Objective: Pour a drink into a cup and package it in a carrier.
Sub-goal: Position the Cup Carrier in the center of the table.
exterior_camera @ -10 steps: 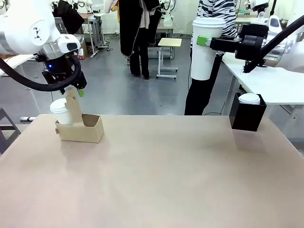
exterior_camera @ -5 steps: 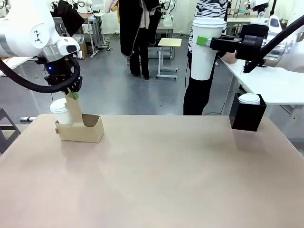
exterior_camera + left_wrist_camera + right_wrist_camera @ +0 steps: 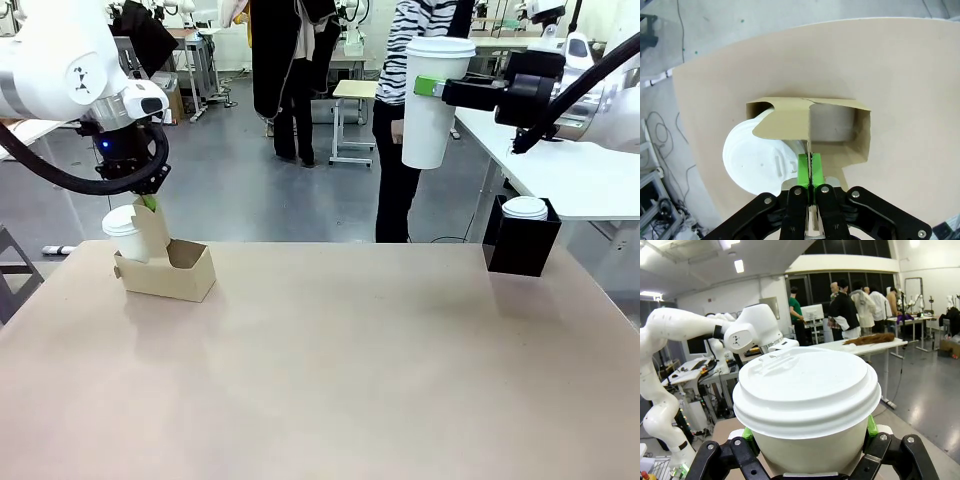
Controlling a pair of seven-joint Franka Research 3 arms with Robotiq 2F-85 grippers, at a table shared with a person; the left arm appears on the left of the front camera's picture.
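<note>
The brown cardboard carrier [image 3: 166,272] stands at the table's far left with a lidded white cup [image 3: 124,234] in its left slot. My left gripper [image 3: 148,201] is shut on the carrier's upright middle handle. In the left wrist view the green pads [image 3: 804,170] pinch that handle above the carrier [image 3: 832,127] and the cup lid [image 3: 757,162]. My right gripper [image 3: 440,90] holds a second tall lidded white cup [image 3: 432,105] high over the table's far right. In the right wrist view that cup [image 3: 807,390] sits between the fingers [image 3: 747,434]. The drink is hidden under the lids.
A black square box [image 3: 518,250] with a lidded cup [image 3: 525,207] in it stands at the table's far right corner. A person in a striped top [image 3: 400,120] is walking behind the table. A white table [image 3: 590,180] lies to the right.
My left gripper has come down and shut on the carrier's handle. The carrier has shifted slightly left. The person in the striped top has walked left. The right arm has stayed still.
</note>
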